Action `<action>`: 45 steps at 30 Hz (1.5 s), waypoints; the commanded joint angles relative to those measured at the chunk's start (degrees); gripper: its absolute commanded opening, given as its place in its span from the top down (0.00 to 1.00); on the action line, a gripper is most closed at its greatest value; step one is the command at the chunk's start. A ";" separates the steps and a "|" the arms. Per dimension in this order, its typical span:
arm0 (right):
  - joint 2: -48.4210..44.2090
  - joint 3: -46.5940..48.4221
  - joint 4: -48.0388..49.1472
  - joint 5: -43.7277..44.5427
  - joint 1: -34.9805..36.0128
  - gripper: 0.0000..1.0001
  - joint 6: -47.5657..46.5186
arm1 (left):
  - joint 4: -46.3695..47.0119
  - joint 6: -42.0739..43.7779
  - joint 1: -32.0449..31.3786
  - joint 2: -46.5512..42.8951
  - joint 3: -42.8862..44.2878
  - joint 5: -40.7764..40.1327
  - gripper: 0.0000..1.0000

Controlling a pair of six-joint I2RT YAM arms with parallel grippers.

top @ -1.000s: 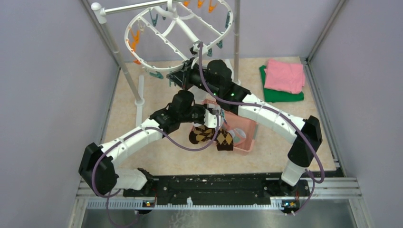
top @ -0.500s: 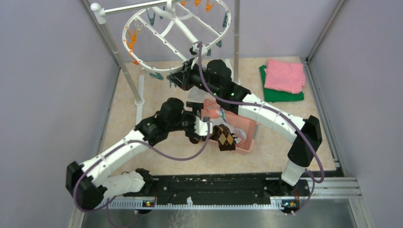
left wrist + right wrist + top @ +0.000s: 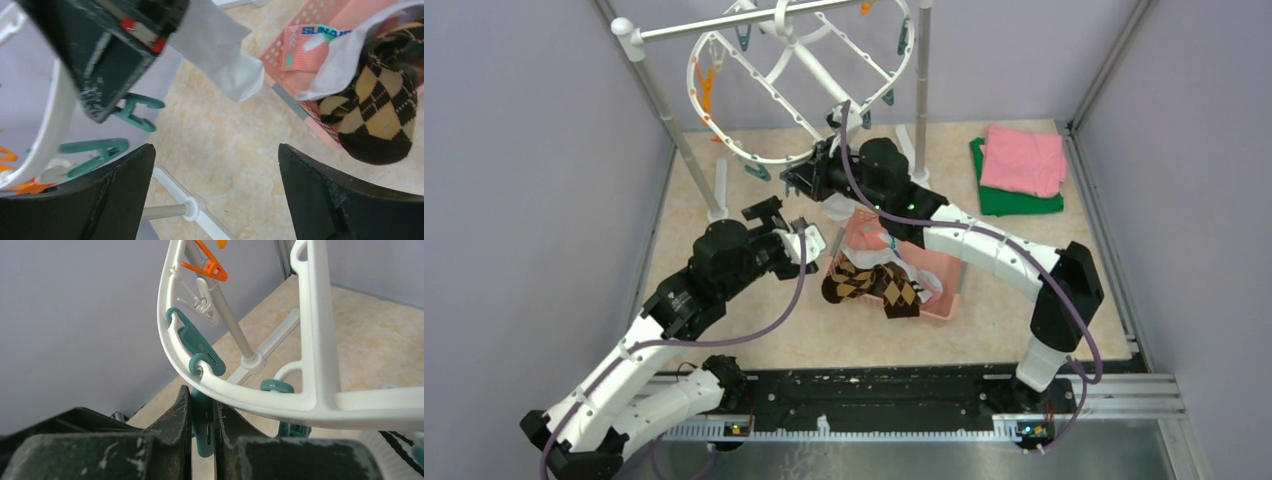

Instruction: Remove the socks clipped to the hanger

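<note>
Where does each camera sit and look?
Top external: above, behind the arms, looking down on hanger and basket; both arms show.
Left wrist: on the left arm, facing floor and basket; open left gripper shows.
Right wrist: on the right arm, facing hanger; right gripper pinches a teal clip.
Shared: top and left wrist see the brown diamond sock.

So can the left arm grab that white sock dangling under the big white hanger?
Probably yes. The left gripper is open and the black-striped white sock hangs right ahead of it, with nothing between them. The right gripper, shut on a teal plastic clip just above, sits close, so space is tight.
</note>
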 commanded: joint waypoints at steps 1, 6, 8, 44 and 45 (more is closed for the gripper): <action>-4.44 -1.20 1.72 -1.69 -0.24 1.00 1.23 | 5.92 -2.36 0.10 1.39 5.42 -6.08 0.01; -4.79 -1.39 1.36 -2.31 -0.29 1.00 1.52 | 16.12 2.79 0.50 2.84 5.77 -13.04 0.03; -4.92 -1.37 1.15 -2.54 -0.24 1.00 1.66 | 17.34 3.57 0.73 3.46 6.77 -13.19 0.05; -23.12 -20.75 -3.35 -7.53 -10.66 0.35 0.44 | 22.83 15.43 17.71 14.60 16.12 -6.69 0.85; -24.81 -22.52 -3.60 -5.97 -11.42 0.32 -0.56 | 23.88 15.79 17.71 14.33 15.75 -6.72 0.82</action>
